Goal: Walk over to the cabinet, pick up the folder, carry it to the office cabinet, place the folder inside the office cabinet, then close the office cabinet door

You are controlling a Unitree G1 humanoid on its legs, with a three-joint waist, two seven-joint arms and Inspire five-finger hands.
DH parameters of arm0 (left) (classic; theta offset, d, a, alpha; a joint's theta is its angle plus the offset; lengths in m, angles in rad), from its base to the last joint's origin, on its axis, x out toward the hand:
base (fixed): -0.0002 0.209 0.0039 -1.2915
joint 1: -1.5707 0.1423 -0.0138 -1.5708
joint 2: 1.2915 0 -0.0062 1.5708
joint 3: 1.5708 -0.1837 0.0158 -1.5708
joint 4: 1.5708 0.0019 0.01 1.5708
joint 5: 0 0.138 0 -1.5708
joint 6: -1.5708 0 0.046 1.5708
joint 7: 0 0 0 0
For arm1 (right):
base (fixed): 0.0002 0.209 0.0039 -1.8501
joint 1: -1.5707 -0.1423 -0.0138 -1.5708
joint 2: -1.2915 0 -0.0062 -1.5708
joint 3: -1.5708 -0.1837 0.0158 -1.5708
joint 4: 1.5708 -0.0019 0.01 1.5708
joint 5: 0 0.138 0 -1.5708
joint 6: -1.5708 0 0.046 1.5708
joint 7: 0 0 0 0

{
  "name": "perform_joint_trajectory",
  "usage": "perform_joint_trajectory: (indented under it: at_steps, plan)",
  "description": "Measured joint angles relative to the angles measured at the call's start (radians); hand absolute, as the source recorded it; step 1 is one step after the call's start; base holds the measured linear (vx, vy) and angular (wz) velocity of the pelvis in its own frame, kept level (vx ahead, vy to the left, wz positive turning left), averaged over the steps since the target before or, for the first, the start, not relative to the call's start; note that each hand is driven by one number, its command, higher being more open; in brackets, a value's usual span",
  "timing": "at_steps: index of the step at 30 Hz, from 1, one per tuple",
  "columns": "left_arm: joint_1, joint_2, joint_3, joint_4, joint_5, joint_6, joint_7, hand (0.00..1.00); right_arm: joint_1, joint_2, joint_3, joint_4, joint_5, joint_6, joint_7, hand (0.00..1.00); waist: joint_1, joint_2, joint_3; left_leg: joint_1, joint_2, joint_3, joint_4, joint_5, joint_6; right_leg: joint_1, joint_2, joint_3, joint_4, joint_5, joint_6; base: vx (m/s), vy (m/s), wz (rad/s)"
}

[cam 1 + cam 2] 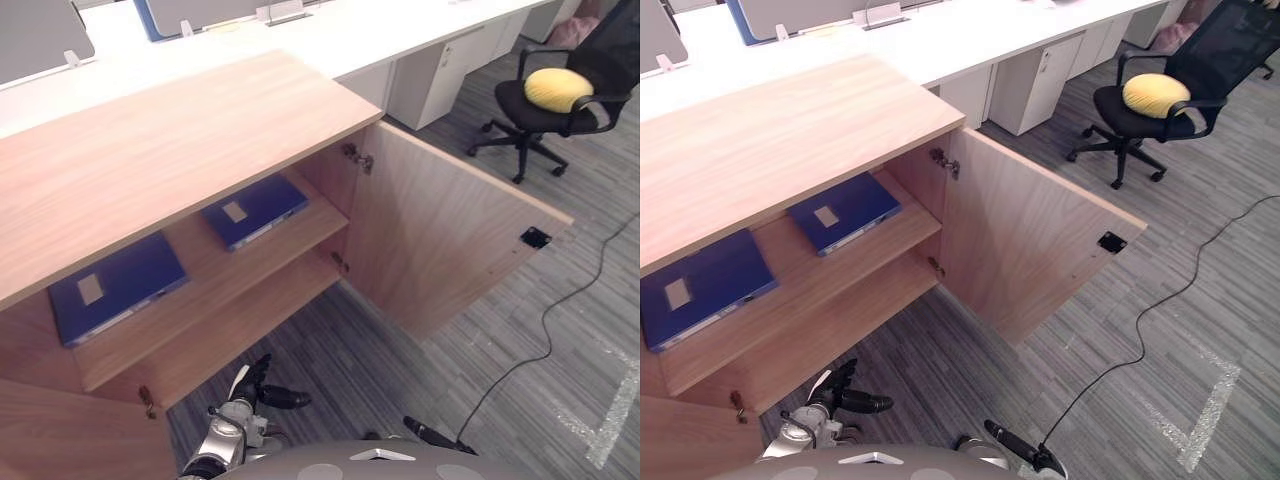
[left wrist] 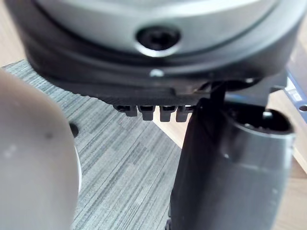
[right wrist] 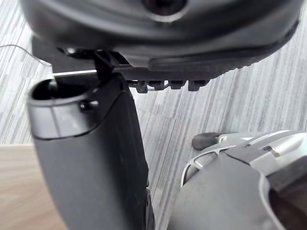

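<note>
A low wooden office cabinet (image 1: 170,150) stands before me with its right door (image 1: 440,230) swung wide open. On its upper shelf (image 1: 210,295) lie two dark blue folders, each flat with a pale label: one at the left (image 1: 115,285), one further right (image 1: 255,208). My left hand (image 1: 252,386) hangs low over the grey carpet in front of the lower shelf, its fingers relaxed and holding nothing. Lower right, my right hand (image 1: 432,433) is also open and empty, well short of the door. Each wrist view shows its own thumb (image 2: 230,167) (image 3: 91,158) over carpet.
The cabinet's left door (image 1: 60,430) stands open at the lower left. Long white desks (image 1: 400,30) run behind the cabinet. A black office chair (image 1: 520,105) with a yellow cushion (image 1: 558,88) stands at the far right. White tape (image 1: 615,410) marks the carpet.
</note>
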Motion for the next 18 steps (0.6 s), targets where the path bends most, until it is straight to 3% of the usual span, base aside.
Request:
perform_joint_trajectory:
  at_steps: [6,12,15,18]
  plan:
    - [0.01,0.01,0.075,0.0,-0.024,0.0,0.026,1.0,0.029,0.034,-0.021,-0.094,0.097,-0.006,-0.021,1.0,0.0,-0.018,0.004,0.02,-0.019,0.044,0.033,-0.027,0.012,0.004,-0.019,0.058,-0.021,0.023,0.012,-0.06,0.099,-0.22]
    - [0.068,0.01,0.129,-0.036,-0.018,0.0,0.023,1.0,0.057,0.046,-0.195,-0.284,0.15,-0.007,-0.03,1.0,-0.012,0.002,-0.042,0.043,-0.033,0.085,0.016,-0.041,0.015,-0.002,-0.032,0.108,-0.05,0.041,0.022,0.03,0.073,-0.26]
    - [0.103,0.014,0.154,-0.049,-0.018,0.0,0.012,1.0,0.034,-0.004,-0.305,-0.352,0.161,-0.004,-0.042,1.0,-0.003,0.01,-0.054,0.064,-0.036,0.072,0.015,-0.052,0.03,0.0,-0.024,0.142,-0.054,0.049,0.021,0.1,0.027,-0.35]
    - [0.131,0.018,0.153,-0.049,-0.017,0.001,0.004,1.0,-0.014,-0.122,-0.387,-0.391,0.16,-0.004,-0.057,1.0,-0.005,0.02,-0.063,0.076,-0.048,0.053,0.009,-0.058,0.038,0.002,-0.033,0.156,-0.054,0.05,0.021,0.07,0.058,-0.16]
